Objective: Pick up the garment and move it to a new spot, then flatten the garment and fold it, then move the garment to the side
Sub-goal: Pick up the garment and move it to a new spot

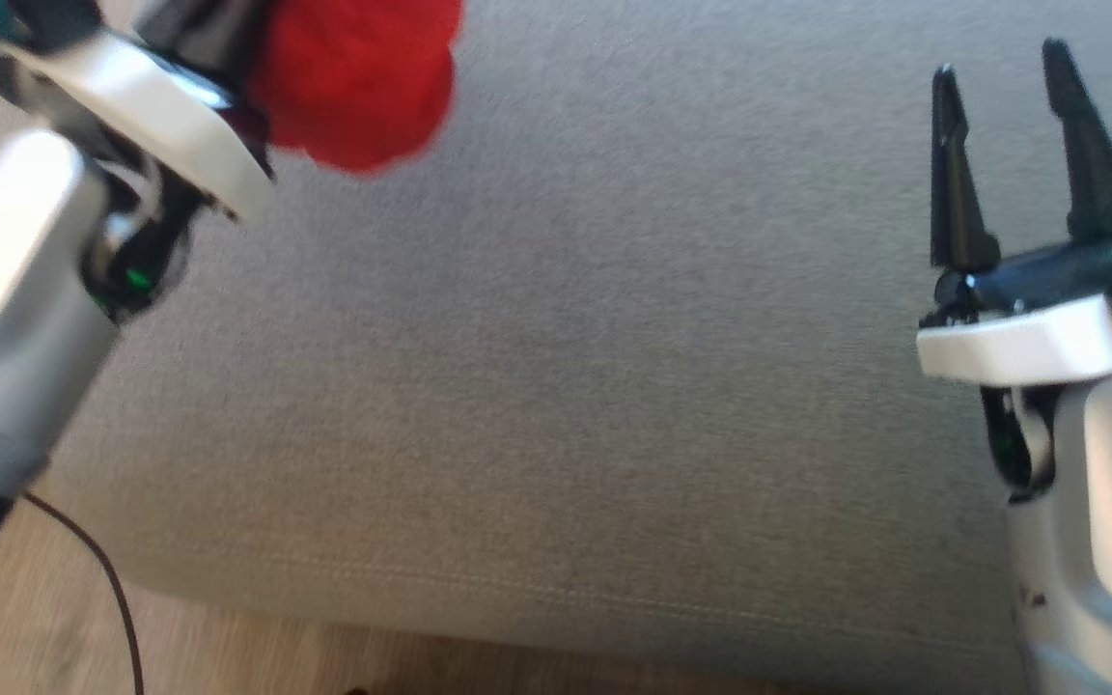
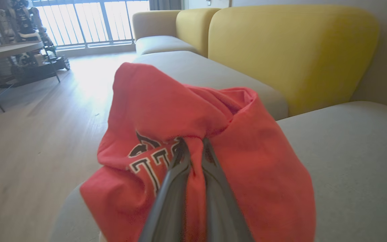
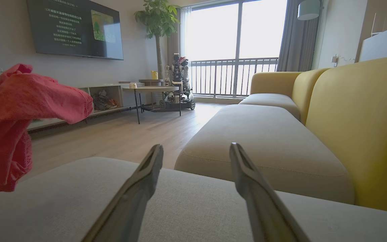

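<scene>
The garment [image 2: 186,111] is red with black and white lettering. It hangs bunched from my left gripper [image 2: 193,143], whose two dark fingers are shut on a fold of it. In the head view the garment [image 1: 363,77] shows at the top left, above the grey sofa seat [image 1: 556,367], beside my left wrist. In the right wrist view the garment [image 3: 15,117] hangs at the left edge, lifted off the cushion. My right gripper [image 1: 1000,82] stands at the right over the seat, open, with nothing between its fingers [image 3: 149,168].
Yellow backrests [image 3: 358,124] line the sofa's far side, with more grey seats [image 3: 257,141] beyond. Wooden floor [image 1: 228,656] lies off the cushion's front edge, with a thin black cable [image 1: 102,569]. A TV, shelf, small table and another robot [image 3: 178,80] stand across the room.
</scene>
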Controlling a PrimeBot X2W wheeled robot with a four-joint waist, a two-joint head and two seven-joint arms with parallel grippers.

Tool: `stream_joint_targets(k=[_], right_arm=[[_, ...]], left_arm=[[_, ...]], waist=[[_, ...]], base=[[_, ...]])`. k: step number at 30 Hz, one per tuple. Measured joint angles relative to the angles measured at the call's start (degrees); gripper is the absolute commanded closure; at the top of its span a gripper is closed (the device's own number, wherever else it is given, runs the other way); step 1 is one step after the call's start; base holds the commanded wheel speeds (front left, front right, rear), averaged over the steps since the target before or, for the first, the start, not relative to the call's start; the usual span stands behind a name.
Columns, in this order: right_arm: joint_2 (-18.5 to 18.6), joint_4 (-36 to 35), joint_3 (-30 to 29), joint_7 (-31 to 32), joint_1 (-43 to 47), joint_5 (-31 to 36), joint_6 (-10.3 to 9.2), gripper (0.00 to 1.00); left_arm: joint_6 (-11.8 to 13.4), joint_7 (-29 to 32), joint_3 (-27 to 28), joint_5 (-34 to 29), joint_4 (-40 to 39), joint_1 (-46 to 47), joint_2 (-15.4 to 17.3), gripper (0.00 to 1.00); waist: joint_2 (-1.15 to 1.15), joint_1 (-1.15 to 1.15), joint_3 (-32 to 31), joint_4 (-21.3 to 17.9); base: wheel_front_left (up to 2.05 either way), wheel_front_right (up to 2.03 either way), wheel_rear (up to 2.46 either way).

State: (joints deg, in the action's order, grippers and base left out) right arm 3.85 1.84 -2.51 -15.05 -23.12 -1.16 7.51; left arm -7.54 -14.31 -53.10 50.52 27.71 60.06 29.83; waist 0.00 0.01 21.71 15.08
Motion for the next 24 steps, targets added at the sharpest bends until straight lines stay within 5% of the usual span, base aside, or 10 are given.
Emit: stream_joint_targets(k=[9,17,24], right_arm=[[-0.3,-4.1,3.0,0.0,6.0,-3.6,0.00,0.00],[-0.4,-6.4,6.2,0.0,9.0,-7.1,0.00,0.00],[-0.4,-6.6,7.2,0.0,10.0,-6.9,0.00,0.00]], left_arm=[[0.2,1.0,-4.4,0.4,-5.4,-4.3,-1.0,1.00],[2.1,1.0,-7.1,1.6,-2.1,-8.7,-10.4,1.00],[2.0,0.1,-8.0,-0.4,8.6,-10.5,-15.1,1.00]], waist=[[0.00,0.00,-5.7,-7.4],[0.00,0.00,-9.4,-16.9],[0.00,0.00,-9.3,-22.8]], base=[[0.00,0.00,0.00],[0.00,0.00,0.00],[0.00,0.00,0.00]])
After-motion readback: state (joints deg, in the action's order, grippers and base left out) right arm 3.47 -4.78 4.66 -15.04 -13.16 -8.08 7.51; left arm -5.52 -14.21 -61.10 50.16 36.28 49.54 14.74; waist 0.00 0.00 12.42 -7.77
